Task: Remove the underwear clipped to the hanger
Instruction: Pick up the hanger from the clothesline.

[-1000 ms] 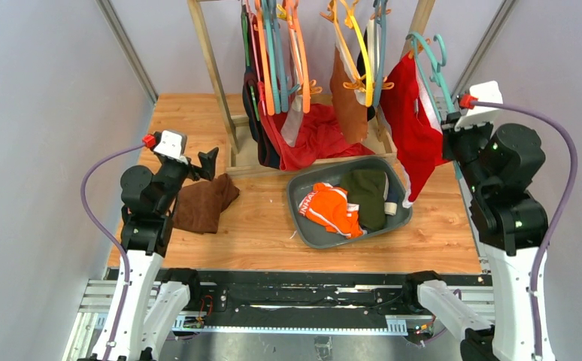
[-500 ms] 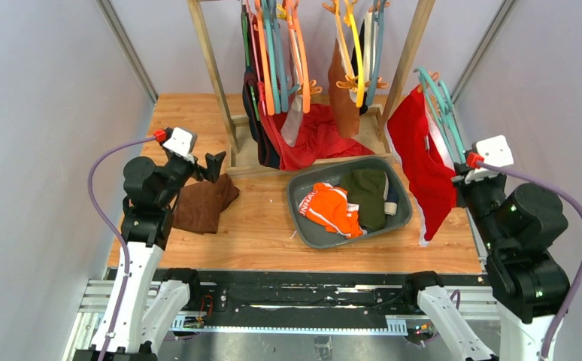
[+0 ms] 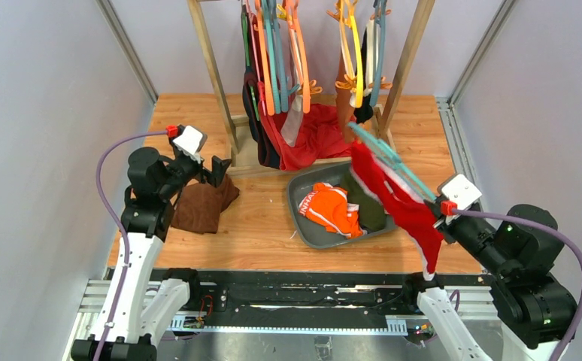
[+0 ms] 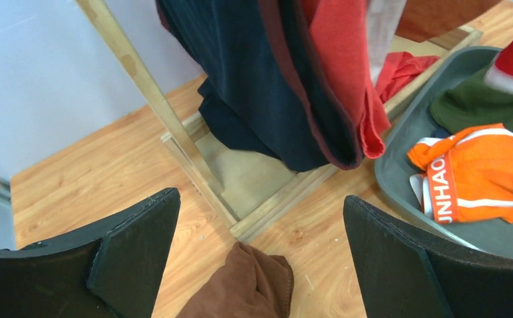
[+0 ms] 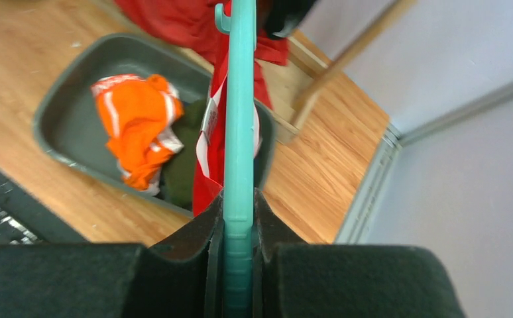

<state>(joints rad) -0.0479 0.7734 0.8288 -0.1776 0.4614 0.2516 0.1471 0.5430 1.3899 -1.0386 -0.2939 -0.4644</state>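
Red briefs with white trim [image 3: 397,203] hang from a long teal plastic hanger [image 3: 389,162], draped just beyond the fingertips of the right gripper [image 3: 432,214], whose two black fingers [image 5: 194,245] are clenched on the hanger's near end. Past those fingers the briefs dangle above the near corner of a grey plastic tub [image 3: 295,197], which holds a crumpled orange garment with white stripes [image 3: 331,208] and a dark green one [image 3: 371,195]. The left gripper [image 3: 216,167] has its fingers [image 4: 141,232] spread wide and grasps nothing. A rumpled dark brown cloth [image 4: 240,291] lies on the wooden table below and between them, and ahead of them stands a pale wooden rack [image 3: 213,68] hung with more clothing.
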